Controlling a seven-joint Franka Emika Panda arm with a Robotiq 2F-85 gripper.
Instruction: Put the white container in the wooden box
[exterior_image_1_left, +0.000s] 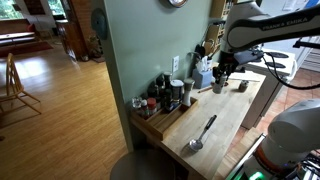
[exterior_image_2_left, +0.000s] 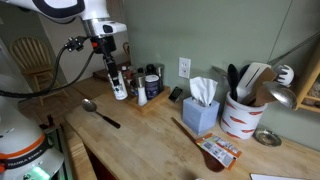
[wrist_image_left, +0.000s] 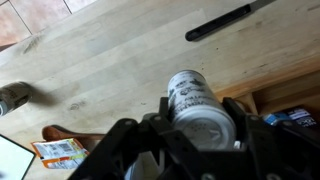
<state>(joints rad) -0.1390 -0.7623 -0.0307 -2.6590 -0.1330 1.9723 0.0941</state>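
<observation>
My gripper (wrist_image_left: 200, 140) is shut on the white container (wrist_image_left: 198, 100), a small whitish cylinder with dark print, which lies between the fingers. In an exterior view the gripper (exterior_image_2_left: 113, 72) holds the container (exterior_image_2_left: 119, 90) well above the counter at the near end of the wooden box (exterior_image_2_left: 152, 102). The box is a long light-wood tray against the wall holding several bottles, and it also shows in an exterior view (exterior_image_1_left: 160, 125). In the wrist view its edge (wrist_image_left: 285, 95) lies just right of the container. The gripper (exterior_image_1_left: 221, 72) hangs from the arm above the counter.
A metal spoon (exterior_image_2_left: 100, 112) lies on the wooden counter, also in the exterior view (exterior_image_1_left: 200, 135) and the wrist view (wrist_image_left: 230, 20). A blue tissue box (exterior_image_2_left: 200, 112), a utensil crock (exterior_image_2_left: 240, 118) and a printed packet (exterior_image_2_left: 220, 152) stand further along. A small grey cup (exterior_image_1_left: 242, 86) sits near the wall.
</observation>
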